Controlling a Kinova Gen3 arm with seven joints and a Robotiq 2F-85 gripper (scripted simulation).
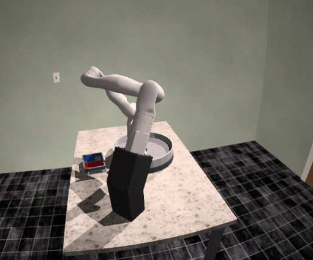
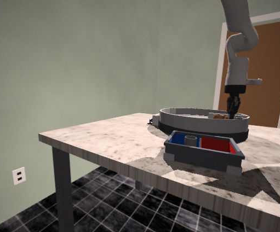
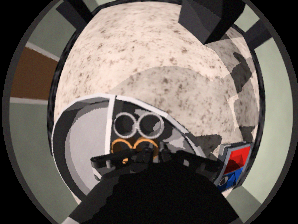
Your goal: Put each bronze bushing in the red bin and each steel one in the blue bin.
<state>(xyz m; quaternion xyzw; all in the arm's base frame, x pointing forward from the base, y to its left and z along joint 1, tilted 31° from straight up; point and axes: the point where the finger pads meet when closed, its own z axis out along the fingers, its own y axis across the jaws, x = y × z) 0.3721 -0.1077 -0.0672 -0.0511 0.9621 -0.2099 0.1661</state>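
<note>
The grey turntable stands at the back of the table. Two steel bushings and two bronze bushings stand close together on it. My gripper reaches straight down into the turntable and is shut on a bronze bushing of that group, low on the disc. In the top view the arm hides the gripper. The bin has a blue half and a red half. One steel bushing stands in the blue half.
The arm's black base block stands near the front of the table, in front of the turntable and the bin. The marble table has open edges all round. A brown door is behind the turntable.
</note>
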